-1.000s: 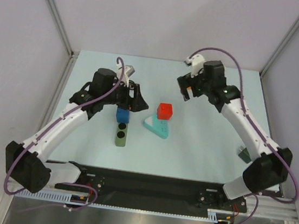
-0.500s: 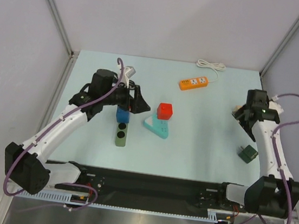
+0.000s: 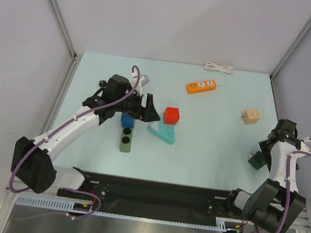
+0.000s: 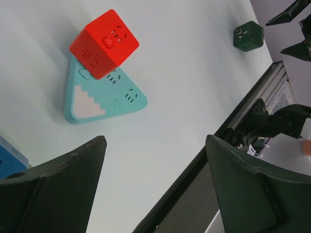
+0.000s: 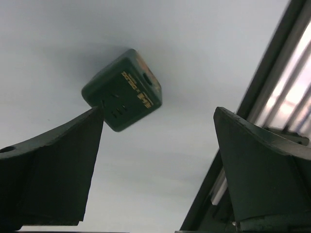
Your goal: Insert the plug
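Note:
I see no small black plug or thin black cord clearly in any view; it is hidden or out of view. My left gripper (image 3: pixel 148 108) is open and empty, just left of the red socket cube (image 3: pixel 171 115), which sits on the teal triangular socket block (image 3: pixel 162 132). In the left wrist view the open left gripper (image 4: pixel 155 145) is below the red cube (image 4: pixel 104 42) and the teal block (image 4: pixel 104 97). My right gripper (image 3: pixel 262 152) is open and empty beside the dark green socket cube (image 3: pixel 256 160). In the right wrist view the gripper (image 5: pixel 159 112) is next to that cube (image 5: pixel 124 90).
An orange power strip (image 3: pixel 200 87) with a white cord (image 3: pixel 219 68) lies at the back. A beige cube (image 3: pixel 250 117) is at the right. A blue block (image 3: pixel 127 120) and an olive block with two holes (image 3: pixel 125 139) lie under the left arm. The black front rail (image 3: pixel 158 188) runs along the near edge.
My right arm swung from over the power strip at the back to the right side, down by the dark green cube. My left gripper shifted slightly right towards the red cube.

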